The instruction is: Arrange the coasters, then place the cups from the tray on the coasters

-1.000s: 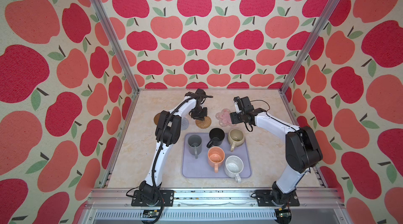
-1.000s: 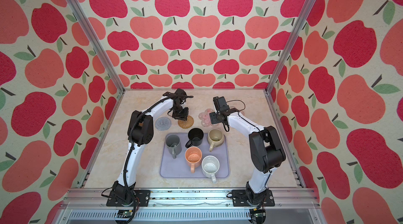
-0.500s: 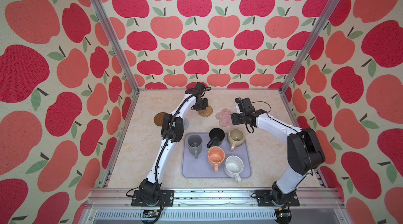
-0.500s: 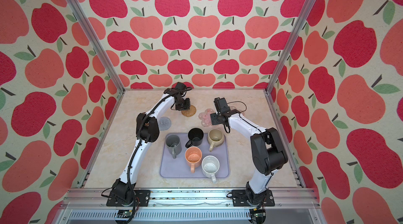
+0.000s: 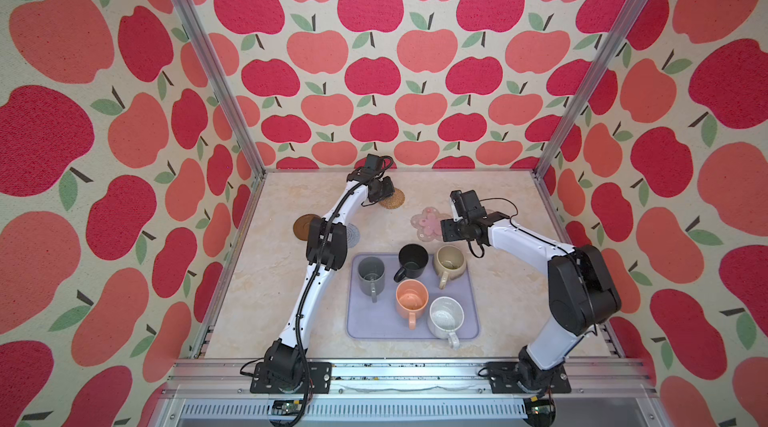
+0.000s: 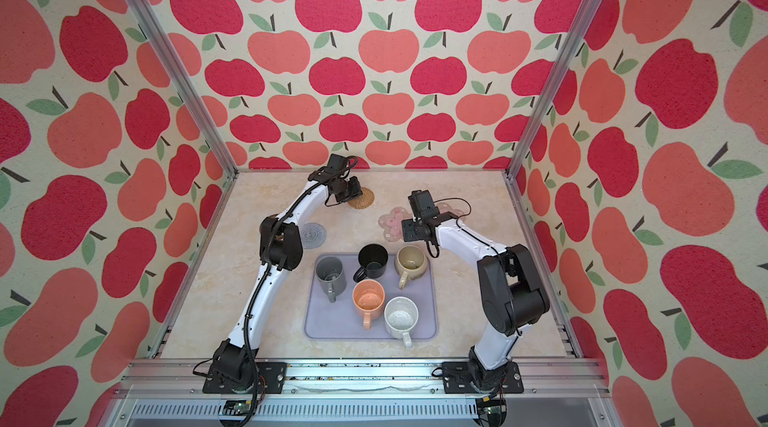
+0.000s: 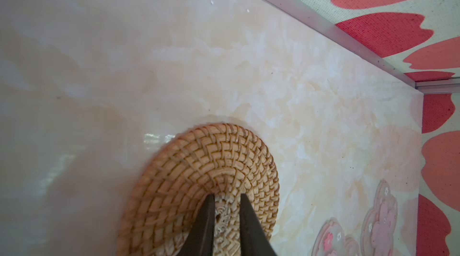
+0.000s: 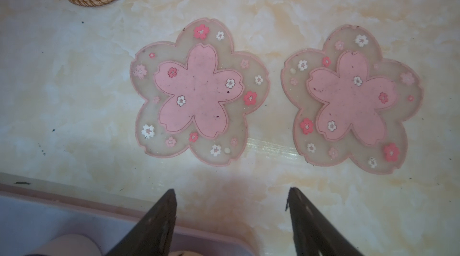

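A glossy, marble-look tabletop (image 7: 224, 55) holds a rough woven rattan coaster (image 7: 199, 167), smooth, rubbery, part-translucent pink flower coasters (image 8: 199, 93) and a matt lavender tray (image 5: 365, 323), enclosed by coarse cloth-textured walls (image 5: 374, 72) and brushed metal frame posts (image 5: 198, 42).

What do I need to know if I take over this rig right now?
Grippers: left gripper has jaws nearly closed at the rattan coaster, grip unclear; right gripper open, empty, over the far edge of the tray.
Coasters: pink flower coasters side by side, apart; grey crocheted coaster and brown disc beside the left arm.
Done: coasters spread behind the tray.
Left: grey cup, black cup, beige cup, peach cup, white cup all sit on the tray; none on a coaster.
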